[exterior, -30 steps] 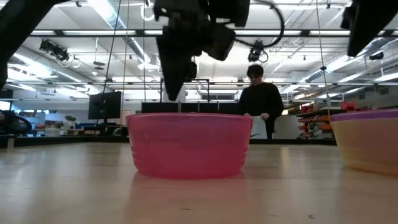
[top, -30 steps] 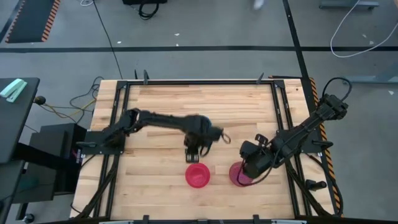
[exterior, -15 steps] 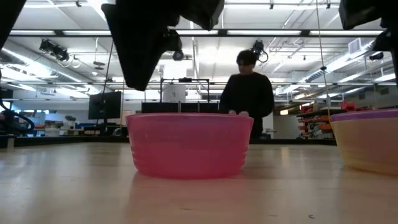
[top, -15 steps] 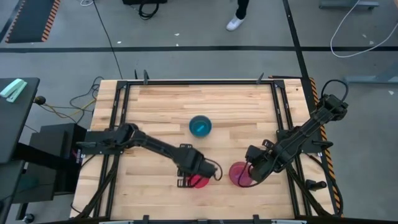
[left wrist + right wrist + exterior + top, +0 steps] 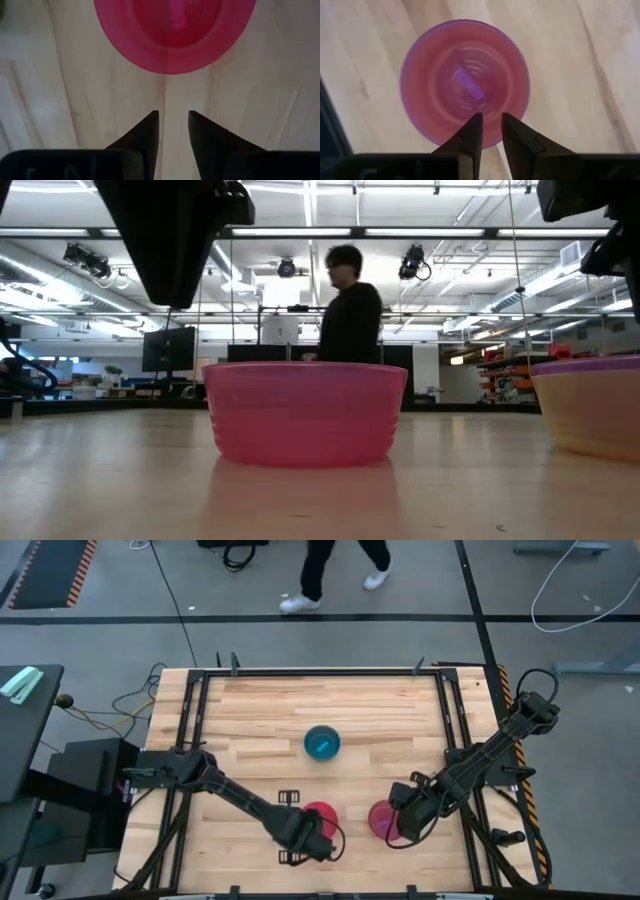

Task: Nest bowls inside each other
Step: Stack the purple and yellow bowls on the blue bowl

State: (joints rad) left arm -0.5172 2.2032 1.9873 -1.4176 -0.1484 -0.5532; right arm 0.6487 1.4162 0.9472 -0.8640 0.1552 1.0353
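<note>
Magenta-pink bowl (image 5: 320, 818), blue bowl (image 5: 322, 742), purple-rimmed stack (image 5: 385, 819), pale striped wooden table (image 5: 260, 720).

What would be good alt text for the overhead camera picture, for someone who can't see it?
Seen from above, two dark robot arms reach over a wooden table: the left gripper hovers just to the left of a magenta-pink bowl, and the right gripper sits over a purple-rimmed bowl stack. A blue bowl stands alone mid-table, and a person's legs cross the floor beyond.

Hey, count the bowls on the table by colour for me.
Blue bowl: 1
Pink bowl: 1
Purple bowl, in the stack: 1
Yellowish bowl, under the purple: 1
Total: 4 in view; the stack may hide more.
</note>
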